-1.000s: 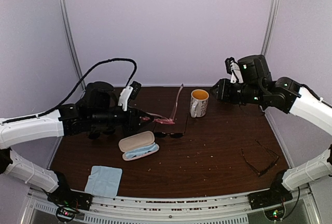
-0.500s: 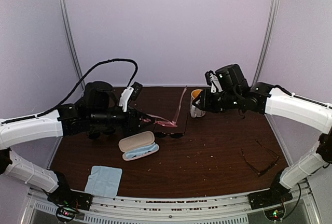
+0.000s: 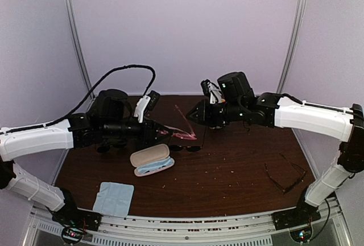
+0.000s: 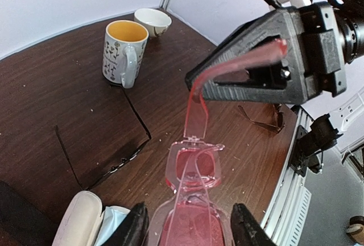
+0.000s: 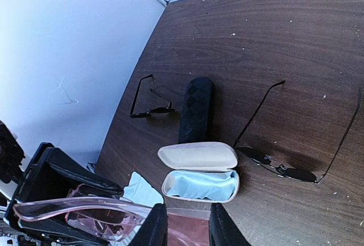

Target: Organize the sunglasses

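Left of centre in the overhead view, above the dark table (image 3: 233,163), I have the pink sunglasses (image 3: 181,134) hanging in the air between the two arms. My left gripper (image 4: 189,217) has them by the front: its fingers (image 4: 136,232) pinch the nearer lens rim from both sides. In the left wrist view the front's long axis runs straight up the frame, one lens above the other, pointing away from the left gripper. From the hinge at the far end, one temple stands unfolded and slants toward the upper right of that frame, into the right gripper (image 4: 200,85). The right fingers (image 5: 154,226) stand only a little apart with pink plastic showing between them, but I cannot tell whether they actually clamp the temple. Below the pink pair, the dark-lens sunglasses (image 5: 278,169) lie open on the wood, temples pointing to the upper right of the right wrist frame. Just beside them sits the open white case (image 3: 151,159) with light blue inside. A black case (image 5: 196,109) lies beyond it, next to a small black pair (image 5: 151,108). A thin-framed pair (image 3: 285,177) rests at the lower right of the overhead frame, a blue cloth (image 3: 114,197) at the lower left. A mug (image 4: 121,44) stands upright at the upper left of the left wrist view.
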{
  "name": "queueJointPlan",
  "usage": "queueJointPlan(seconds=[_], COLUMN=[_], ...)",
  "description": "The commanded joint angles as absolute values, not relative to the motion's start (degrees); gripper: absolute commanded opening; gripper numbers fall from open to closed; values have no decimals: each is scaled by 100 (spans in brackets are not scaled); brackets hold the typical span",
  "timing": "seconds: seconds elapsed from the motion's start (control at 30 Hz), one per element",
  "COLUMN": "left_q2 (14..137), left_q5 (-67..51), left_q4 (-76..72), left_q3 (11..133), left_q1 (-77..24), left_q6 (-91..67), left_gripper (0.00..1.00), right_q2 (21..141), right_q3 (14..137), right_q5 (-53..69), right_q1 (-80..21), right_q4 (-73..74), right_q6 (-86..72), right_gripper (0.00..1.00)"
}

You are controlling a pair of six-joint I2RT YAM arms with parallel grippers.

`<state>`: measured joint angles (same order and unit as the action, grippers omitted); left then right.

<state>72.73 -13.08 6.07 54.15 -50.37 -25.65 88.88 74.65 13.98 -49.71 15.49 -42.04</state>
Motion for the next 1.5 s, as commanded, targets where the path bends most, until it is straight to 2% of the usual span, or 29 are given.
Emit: queueJointPlan(seconds=[0.0, 0.5, 0.73, 0.83, 1.0, 1.17, 1.3, 1.47], left_q2=[7358, 7336, 7146, 7102, 7190, 7420, 7605, 7746], left_q5=[-1313, -1317, -1799, -2201, -2689, -3176, -3556, -3763], left_q4=[266, 277, 288, 534, 977, 1199, 1147, 1057], left_q3=[5672, 5646, 5389, 5476, 5750, 6078, 6233, 6283], left_q1=[-5054, -5054, -5054, -5054, -5054, -5054, -5054, -5054], left_q6=[-2600, -2574, -2189, -1794, -1269, -1090, -1164, -1265], left_gripper=[16, 16, 16, 17, 17, 18, 18, 18], right_q2=[8983, 9167, 8676, 8368, 8145, 8220, 8289, 8437], right_q3=[7365, 7172, 7242, 7218, 7265, 7481, 7524, 7597], right_q5=[1598, 1622, 1317, 1759, 3314, 4542, 4771, 4896], right_q1=[-5125, -5475, -5217, -4937, -4320, -4309, -4461, -4710], right_q4=[1212, 1133, 1933, 2136, 2520, 2984, 3049, 2987], right_q6=[-4396, -4477, -3349, -2639, -1856, -1279, -1147, -1129], right_gripper=[25, 23, 26, 31, 40, 51, 54, 53])
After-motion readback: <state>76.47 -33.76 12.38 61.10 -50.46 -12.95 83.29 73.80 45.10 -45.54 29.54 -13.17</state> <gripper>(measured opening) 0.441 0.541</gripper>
